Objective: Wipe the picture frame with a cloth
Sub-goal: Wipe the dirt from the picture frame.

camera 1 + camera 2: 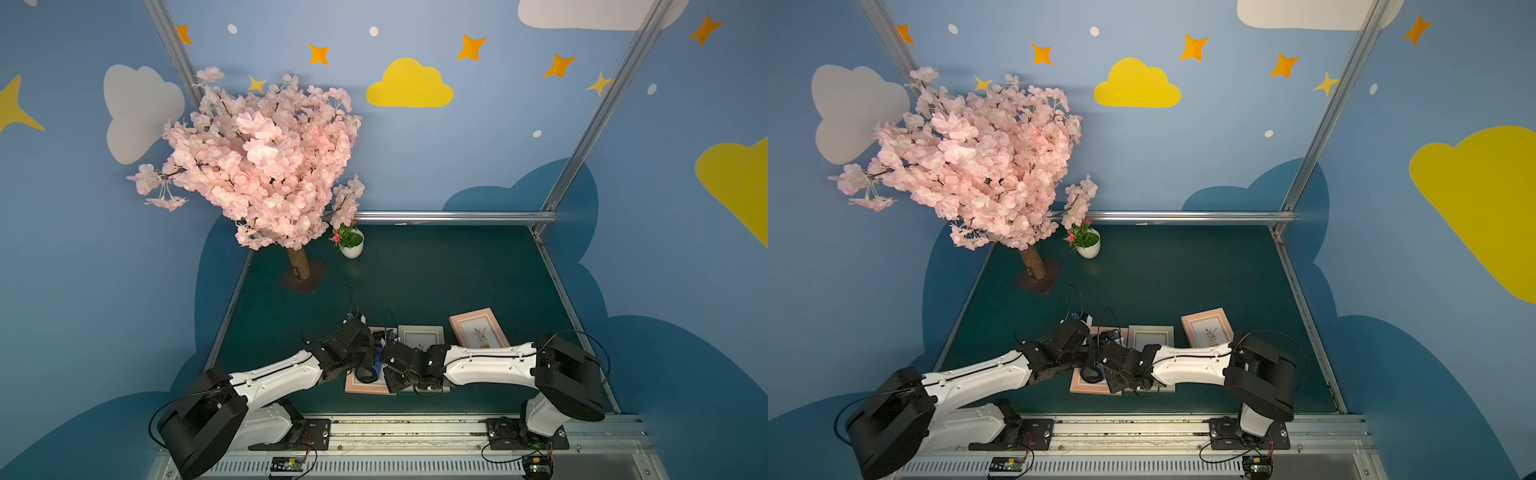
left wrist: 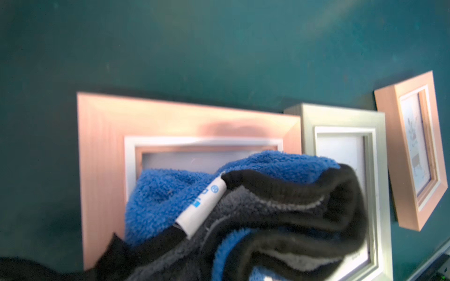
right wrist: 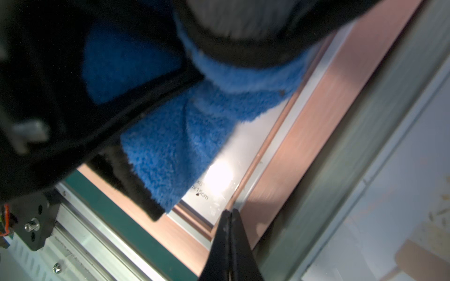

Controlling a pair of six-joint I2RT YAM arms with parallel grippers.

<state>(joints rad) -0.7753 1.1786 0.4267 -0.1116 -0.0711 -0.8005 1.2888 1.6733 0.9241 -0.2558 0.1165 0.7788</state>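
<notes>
frames: a row at lower centre in both top views, left frame point(image 1: 365, 387), middle frame point(image 1: 419, 334), right frame point(image 1: 478, 332)
cloth point(image 2: 170, 194): on the left frame
tree point(image 1: 257, 166): upper left, behind the row
pot point(image 1: 352, 247): just right of the tree's trunk
table point(image 1: 457, 282): beneath all

Item 1: plush blue microfibre cloth point(image 2: 170, 194). Bright blue pile on 1 face; dark grey reverse with pale grey stripes; black border. Its small white tag point(image 2: 202, 206) is printed in blue.
Item 2: rectangular pink picture frame point(image 2: 102, 158). Salmon pink with fine grain lines, white inner mat.
Item 3: silver-grey picture frame point(image 2: 341, 116). Pale silver, white inner edge.
Item 4: second pink picture frame point(image 1: 478, 328). Pink border, white mat, olive and yellow sprig print.
Item 5: worktop point(image 1: 415, 270). Dark teal.
Item 6: artificial blossom tree point(image 1: 257, 162). Pale pink flowers, brown trunk, dark brown base.
Item 7: small round pot point(image 1: 352, 249). White, holding green leaves and pink flowers.
Item 8: walls point(image 1: 457, 158). Sky blue, with yellow, white and dark blue clouds, orange and yellow stars, white dots.
</notes>
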